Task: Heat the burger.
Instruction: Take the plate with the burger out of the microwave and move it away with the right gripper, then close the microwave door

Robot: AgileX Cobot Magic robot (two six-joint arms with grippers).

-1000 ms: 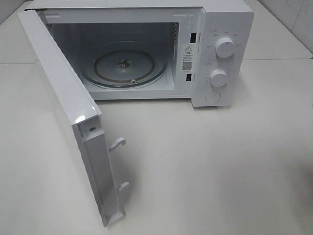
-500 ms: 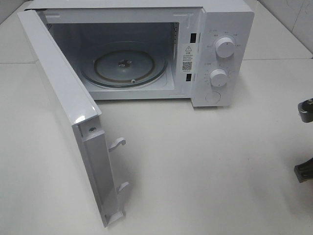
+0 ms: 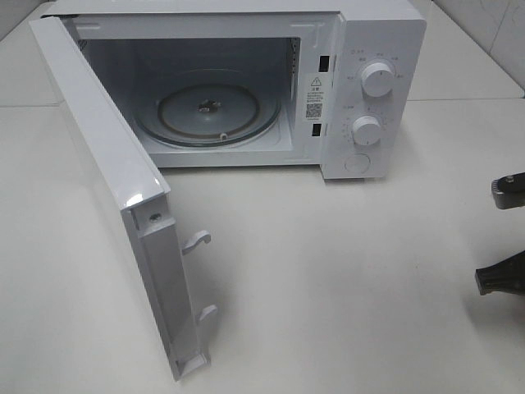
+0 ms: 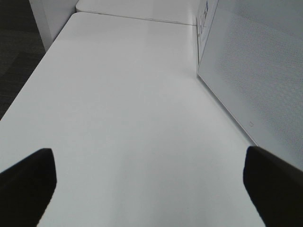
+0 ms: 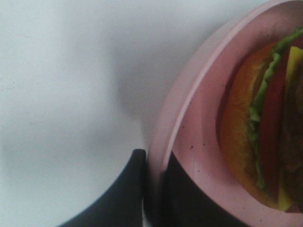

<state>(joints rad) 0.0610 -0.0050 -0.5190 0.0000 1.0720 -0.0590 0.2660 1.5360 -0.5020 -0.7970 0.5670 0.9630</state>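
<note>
The burger shows only in the right wrist view: orange-brown bun, green lettuce, a dark red layer and yellow cheese, resting on a round pink plate. My right gripper is shut on the plate's rim, one dark finger outside it and one inside. In the exterior high view only dark parts of the right arm show at the right edge; burger and plate are out of that view. My left gripper hangs open over bare table beside the microwave's door.
The white microwave stands at the back with its door swung wide open towards the front left. Its glass turntable has nothing on it. Two knobs sit on the right panel. White table lies in front.
Dark parts of the right arm have come into the exterior high view at its right edge and moved slightly inward. The microwave and its door have not moved.
</note>
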